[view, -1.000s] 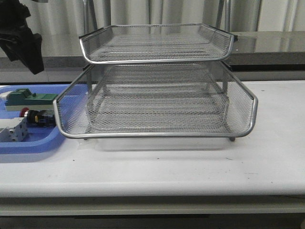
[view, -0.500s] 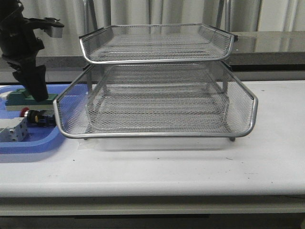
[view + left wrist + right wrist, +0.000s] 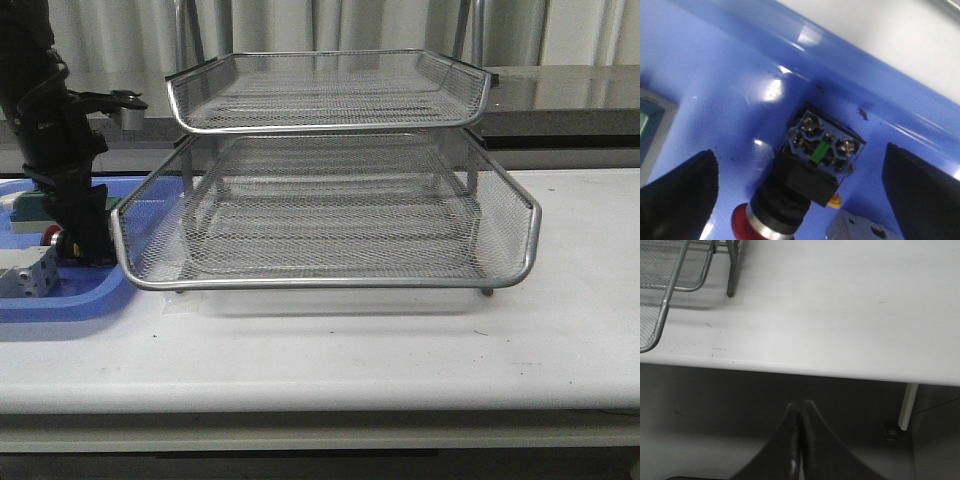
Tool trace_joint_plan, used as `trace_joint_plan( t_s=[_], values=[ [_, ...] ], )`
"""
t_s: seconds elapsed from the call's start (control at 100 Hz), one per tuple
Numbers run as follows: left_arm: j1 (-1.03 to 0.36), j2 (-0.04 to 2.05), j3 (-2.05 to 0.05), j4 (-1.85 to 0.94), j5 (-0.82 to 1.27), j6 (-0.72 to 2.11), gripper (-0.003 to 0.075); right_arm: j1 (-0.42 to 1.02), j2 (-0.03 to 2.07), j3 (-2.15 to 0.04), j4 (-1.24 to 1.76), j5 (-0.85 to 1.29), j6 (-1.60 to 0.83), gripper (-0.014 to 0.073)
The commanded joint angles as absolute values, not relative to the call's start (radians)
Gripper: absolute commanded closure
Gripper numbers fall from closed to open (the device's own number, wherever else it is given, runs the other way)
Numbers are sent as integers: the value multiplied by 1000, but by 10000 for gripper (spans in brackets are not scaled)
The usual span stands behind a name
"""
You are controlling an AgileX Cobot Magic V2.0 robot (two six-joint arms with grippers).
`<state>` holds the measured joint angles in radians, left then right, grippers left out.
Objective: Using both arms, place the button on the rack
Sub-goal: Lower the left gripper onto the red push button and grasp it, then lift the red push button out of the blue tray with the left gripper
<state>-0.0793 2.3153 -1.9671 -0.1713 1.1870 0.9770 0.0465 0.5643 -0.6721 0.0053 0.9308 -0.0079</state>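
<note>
Pale curtains hung behind a long white table (image 3: 400,350), on which stood the silver wire-mesh rack (image 3: 330,215), with 2 of its stacked trays plainly in the front view. Just beside the rack, on the robot's left, lay a flat blue plastic tray (image 3: 60,300) holding a white terminal block (image 3: 25,275) and a green block (image 3: 30,205). The black left arm (image 3: 50,130) reached down into that tray, its left gripper (image 3: 800,185) spread wide, 1 finger on each side of the small emergency-stop button (image 3: 805,170) and neither finger touching it. The button lay on its side on the tray floor near the tray wall, red mushroom cap (image 3: 757,227) at one end, black cylindrical body in the middle and the contact block with its green tab and screws at the other. The right gripper (image 3: 800,440) hung beyond the table's edge, its fingers pressed together on nothing.
</note>
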Motion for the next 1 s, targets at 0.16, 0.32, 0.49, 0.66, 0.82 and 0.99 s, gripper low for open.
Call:
trace_joint_plan(
  t_s=[0.16, 0.32, 0.49, 0.66, 0.82, 0.99],
  values=[
    [-78, 2286, -1999, -202, 1152, 999, 80, 47, 567, -705, 0, 879, -9, 662],
    [-78, 2293, -1999, -202, 1159, 999, 87, 47, 567, -705, 0, 879, -9, 662],
    [-78, 2293, -1999, -202, 1159, 1001, 269, 47, 567, -705, 0, 879, -9, 662],
    [-78, 2293, -1999, -202, 1159, 1001, 552, 47, 567, -705, 0, 879, -9, 662],
    [-78, 2287, -2001, -202, 1173, 1001, 741, 47, 567, -705, 0, 879, -9, 662],
    [-78, 2280, -2071, -200, 1267, 951, 741, 47, 567, -705, 0, 879, -9, 662]
  ],
)
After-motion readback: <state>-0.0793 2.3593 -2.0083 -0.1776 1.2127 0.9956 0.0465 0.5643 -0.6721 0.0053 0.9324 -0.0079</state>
